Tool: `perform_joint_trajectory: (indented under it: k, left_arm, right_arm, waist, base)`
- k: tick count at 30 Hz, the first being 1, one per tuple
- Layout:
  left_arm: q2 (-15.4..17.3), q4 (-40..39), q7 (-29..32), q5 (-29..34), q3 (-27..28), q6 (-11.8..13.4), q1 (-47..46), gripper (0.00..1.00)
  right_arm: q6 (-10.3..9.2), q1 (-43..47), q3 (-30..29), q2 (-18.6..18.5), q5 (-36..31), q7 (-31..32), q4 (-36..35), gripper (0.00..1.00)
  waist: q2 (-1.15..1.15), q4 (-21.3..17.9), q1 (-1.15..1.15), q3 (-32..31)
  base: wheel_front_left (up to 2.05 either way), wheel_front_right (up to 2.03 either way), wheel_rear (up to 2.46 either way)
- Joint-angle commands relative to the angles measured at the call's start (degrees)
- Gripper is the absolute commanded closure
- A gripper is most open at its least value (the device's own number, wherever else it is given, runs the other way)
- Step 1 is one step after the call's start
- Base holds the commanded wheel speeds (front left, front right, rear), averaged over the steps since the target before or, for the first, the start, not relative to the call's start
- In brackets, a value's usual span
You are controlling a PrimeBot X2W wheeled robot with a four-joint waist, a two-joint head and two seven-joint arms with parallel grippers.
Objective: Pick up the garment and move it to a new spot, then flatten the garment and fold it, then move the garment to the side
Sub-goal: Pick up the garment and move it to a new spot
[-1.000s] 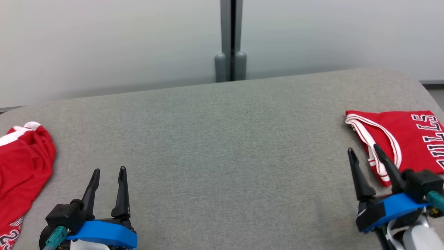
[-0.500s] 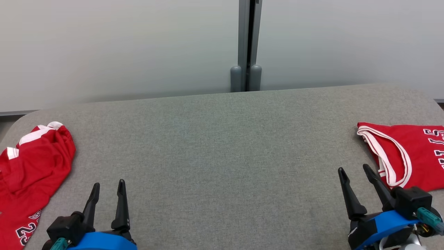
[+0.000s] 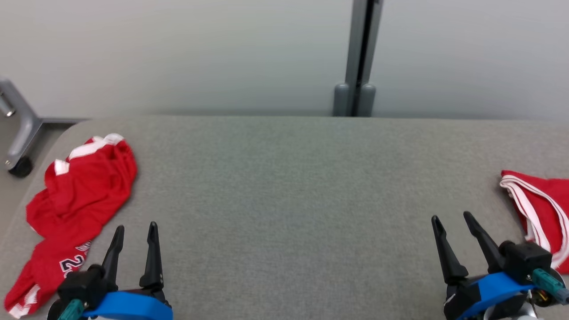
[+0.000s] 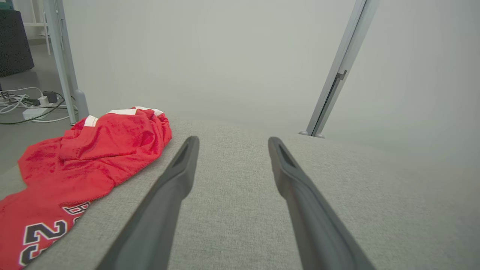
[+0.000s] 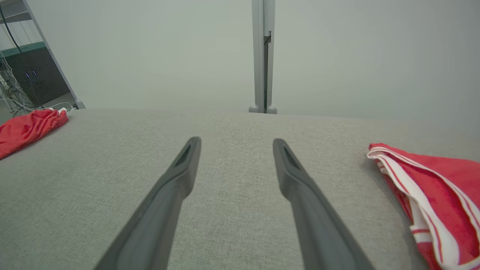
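While your left gripper (image 3: 136, 226) at 7 o'clock and right gripper (image 3: 450, 216) at 5 both hang with fingers spread wide, holding nothing, the crumpled jersey (image 3: 80, 195) lies at the table's (image 3: 284, 178) 9 o'clock edge, near the left gripper. A folded jersey (image 3: 540, 213) sits at 3 o'clock, beside the right gripper.
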Motion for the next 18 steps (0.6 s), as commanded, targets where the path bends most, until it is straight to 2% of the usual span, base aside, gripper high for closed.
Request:
perform_joint_trajectory:
  k: [1, 10, 14, 18]
  left_arm:
    - [0.3, -0.3, -0.2, 0.5, 0.2, 0.0, -0.7, 0.00]
    - [0.7, -0.4, -0.2, 0.7, 1.5, 0.1, 0.3, 0.00]
    - [0.9, -0.6, -0.2, 0.3, 2.2, 0.2, 1.2, 0.00]
    - [0.8, -1.0, -0.2, 0.2, 2.6, 0.2, 1.7, 0.00]
  right_arm:
    - [0.01, 0.1, 0.1, 0.3, 0.2, -0.3, 0.0, 0.00]
    - [0.01, -0.7, 0.9, 0.6, 0.5, -0.8, 1.0, 0.00]
    - [0.01, -1.3, 1.9, 0.9, 0.4, -0.7, 1.2, 0.00]
    - [0.01, -1.6, 2.8, 1.1, 0.5, -0.8, 1.5, 0.00]
  waist:
    - [0.00, 3.1, 0.00, 1.2]
    - [0.00, 15.1, 0.00, 0.8]
    - [0.00, 18.6, 0.00, 0.9]
    - [0.00, 20.4, 0.00, 1.0]
  base:
    - [0.00, 0.00, 0.00]
    - [0.00, 0.00, 0.00]
    - [0.00, 0.00, 0.00]
    - [0.00, 0.00, 0.00]
